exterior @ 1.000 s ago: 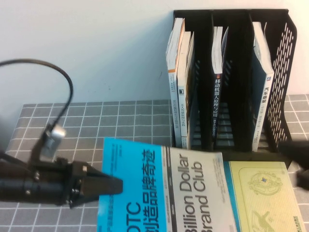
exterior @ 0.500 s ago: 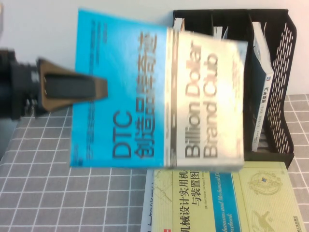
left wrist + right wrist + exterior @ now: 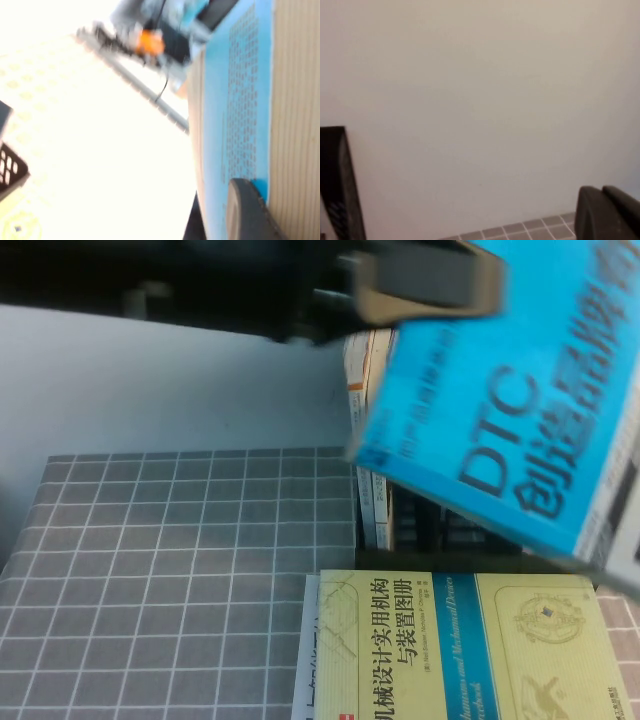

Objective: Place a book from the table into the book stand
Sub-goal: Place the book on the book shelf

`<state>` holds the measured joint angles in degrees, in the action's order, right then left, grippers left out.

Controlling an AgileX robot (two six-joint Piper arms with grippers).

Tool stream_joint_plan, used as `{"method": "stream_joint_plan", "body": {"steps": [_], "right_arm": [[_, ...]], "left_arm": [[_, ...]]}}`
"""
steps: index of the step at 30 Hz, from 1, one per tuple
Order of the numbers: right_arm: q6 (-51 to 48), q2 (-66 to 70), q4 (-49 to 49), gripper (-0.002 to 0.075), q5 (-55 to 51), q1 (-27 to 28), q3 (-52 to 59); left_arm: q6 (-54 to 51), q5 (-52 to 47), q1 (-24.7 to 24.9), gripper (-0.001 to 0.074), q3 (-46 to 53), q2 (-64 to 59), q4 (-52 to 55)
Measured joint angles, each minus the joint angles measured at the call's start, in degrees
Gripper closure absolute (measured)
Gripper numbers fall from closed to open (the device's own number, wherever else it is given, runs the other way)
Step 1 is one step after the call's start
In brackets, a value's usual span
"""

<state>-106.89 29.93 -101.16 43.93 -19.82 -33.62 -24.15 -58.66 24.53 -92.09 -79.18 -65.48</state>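
My left gripper [image 3: 470, 282] is high up close to the high camera, shut on the cyan book [image 3: 520, 410], which hangs tilted in the air in front of the black book stand [image 3: 440, 528] and hides most of it. In the left wrist view a dark finger [image 3: 246, 212] presses on the book's cyan cover [image 3: 240, 100] beside its page edges. A corner of the stand [image 3: 9, 167] shows there too. My right gripper [image 3: 607, 215] shows only in the right wrist view, shut and empty, facing the wall above the grid-cloth table [image 3: 520, 231].
A yellow-green book with a blue stripe [image 3: 470, 640] lies on the table [image 3: 180, 540] in front of the stand, on top of a white book [image 3: 304, 660]. Several upright books [image 3: 366, 360] stand in the stand's left compartment. The stand's edge [image 3: 335, 175] shows in the right wrist view.
My left gripper has lifted the cyan book off the table, swung it up and to the right, tilting it in front of the stand. The yellow-green book beneath is uncovered.
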Motion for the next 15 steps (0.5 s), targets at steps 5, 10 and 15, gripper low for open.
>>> {"method": "stream_joint_plan", "body": {"steps": [5,10,15], "right_arm": [[-4.49,-2.63,-0.70,0.0729,-12.63,-0.02,0.00],[-4.97,-3.98,-0.70,0.0729,-15.92,-0.12,0.00],[-5.44,-4.11,-0.70,0.0729,-10.63,-0.22,0.00]], "left_arm": [[7.81,1.40,5.44,0.0551,-10.42,-11.59,11.15],[15.63,1.78,5.44,0.0551,-24.45,-23.24,19.33],[25.01,2.02,5.33,0.0551,-39.93,-32.94,23.94]]}}
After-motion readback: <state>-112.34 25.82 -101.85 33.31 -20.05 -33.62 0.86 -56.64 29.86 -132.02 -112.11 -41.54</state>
